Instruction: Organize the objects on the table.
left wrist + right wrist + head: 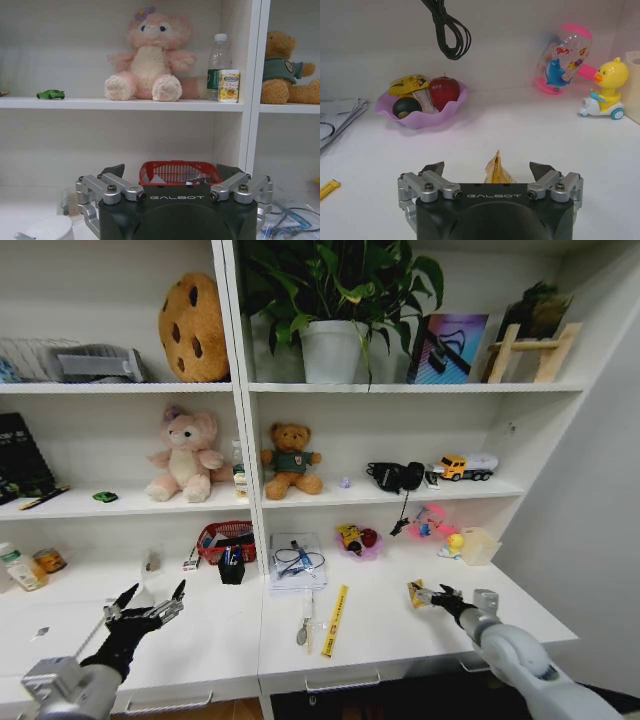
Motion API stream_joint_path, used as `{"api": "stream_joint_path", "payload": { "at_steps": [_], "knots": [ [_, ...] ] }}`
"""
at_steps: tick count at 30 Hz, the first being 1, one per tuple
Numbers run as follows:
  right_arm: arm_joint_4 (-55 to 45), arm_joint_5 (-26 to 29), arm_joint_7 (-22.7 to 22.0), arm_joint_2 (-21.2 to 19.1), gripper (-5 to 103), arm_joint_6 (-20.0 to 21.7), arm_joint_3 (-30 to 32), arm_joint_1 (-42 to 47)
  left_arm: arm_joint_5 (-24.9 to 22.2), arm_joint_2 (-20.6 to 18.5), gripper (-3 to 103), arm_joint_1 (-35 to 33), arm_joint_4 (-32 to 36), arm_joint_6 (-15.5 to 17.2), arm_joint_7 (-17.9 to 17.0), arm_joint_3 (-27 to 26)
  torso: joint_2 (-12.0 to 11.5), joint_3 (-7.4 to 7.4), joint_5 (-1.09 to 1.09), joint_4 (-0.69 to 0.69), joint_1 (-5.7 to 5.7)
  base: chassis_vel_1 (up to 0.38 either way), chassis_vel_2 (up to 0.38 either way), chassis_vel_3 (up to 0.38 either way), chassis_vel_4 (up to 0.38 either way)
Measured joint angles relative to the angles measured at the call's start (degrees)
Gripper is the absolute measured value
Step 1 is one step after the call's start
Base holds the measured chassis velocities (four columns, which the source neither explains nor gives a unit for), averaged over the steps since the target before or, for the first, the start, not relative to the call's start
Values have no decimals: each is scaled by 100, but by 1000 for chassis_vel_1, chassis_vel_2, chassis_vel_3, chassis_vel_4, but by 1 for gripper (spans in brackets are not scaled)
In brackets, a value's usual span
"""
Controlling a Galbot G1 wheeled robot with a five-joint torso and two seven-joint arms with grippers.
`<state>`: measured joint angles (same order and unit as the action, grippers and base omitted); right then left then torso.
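My right gripper (432,594) (488,168) hovers low over the right part of the table (380,635), open, with a small yellow packet (415,590) (496,172) standing between its spread fingers. My left gripper (154,593) (171,172) is open and holds nothing above the left part of the table, facing the shelves. A tiny green toy car (105,497) (50,94) sits on the middle shelf, left of the pink plush bear (185,455) (151,55). A blue pen (303,558) lies on a stack of papers (297,575) at the table's middle.
A red mesh basket (225,538) (179,172) and a black cup (231,568) stand at the back centre. A yellow strip (335,620) and a metal tool (303,632) lie near the front. A pink bowl (358,540) (422,107) and a duck toy (455,543) (605,90) sit behind the right gripper.
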<state>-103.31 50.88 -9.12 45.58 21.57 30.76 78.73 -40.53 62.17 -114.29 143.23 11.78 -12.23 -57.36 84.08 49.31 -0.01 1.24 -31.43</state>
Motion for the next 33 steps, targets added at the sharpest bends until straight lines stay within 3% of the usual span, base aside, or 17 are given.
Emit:
{"api": "stream_joint_path", "payload": {
  "at_steps": [7, 10, 12, 14, 15, 16, 18, 21, 25, 29, 33],
  "knots": [
    [295, -88, -7, 111, 85, -51, -177, -216, 0, 0, 100, 0, 0, 0, 0, 0, 0, 0, 1, 1, 0, 0, 0, 0, 0],
    [428, -111, -5, 125, 74, -81, -272, -346, 0, 0, 100, 0, 0, 0, 0, 0, 0, 0, 1, 1, 0, 0, 0, 0, 0],
    [468, -115, -3, 129, 74, -86, -315, -402, 0, 0, 100, 0, 0, 0, 0, 0, 0, 0, 1, 0, 0, 0, 0, 0, 0],
    [552, -133, 10, 133, 63, -97, -413, -527, 0, 1, 100, 0, 0, 0, 0, 0, 0, 0, 0, -1, 1, 0, 0, 0, 0],
    [552, -133, 10, 133, 63, -97, -413, -527, 0, 1, 100, 0, 0, 0, 0, 0, 0, 0, 0, -1, 1, 0, 0, 0, 0],
    [585, -136, 15, 134, 52, -99, -454, -576, 0, 0, 100, 0, 0, 0, 0, 0, 0, 0, 1, 0, 1, 0, 0, 0, 0],
    [602, -138, 15, 139, 52, -99, -473, -605, 0, 0, 100, 0, 0, 0, 0, 0, -1, 0, 1, 0, 1, 0, 0, 0, 0],
    [630, -150, 20, 145, 36, -115, -481, -608, 0, 0, 100, 0, 0, 0, 0, 0, -1, 0, 1, 0, 1, 0, 0, 0, 0],
    [637, -154, 42, 139, 25, -131, -473, -585, 0, 0, 100, 0, 0, 0, 0, 0, 0, -1, 1, 1, 1, 0, 0, 0, 0],
    [648, -154, 66, 131, 4, -153, -447, -568, 0, 0, 100, 0, 0, 0, 0, 0, 0, -1, 1, 0, 1, 0, 0, 0, 0],
    [646, -151, 79, 123, 1, -161, -420, -562, 0, 0, 100, 0, 0, 0, 0, 0, -1, -1, 1, 0, 1, 0, 0, 0, 0]
  ]
}}
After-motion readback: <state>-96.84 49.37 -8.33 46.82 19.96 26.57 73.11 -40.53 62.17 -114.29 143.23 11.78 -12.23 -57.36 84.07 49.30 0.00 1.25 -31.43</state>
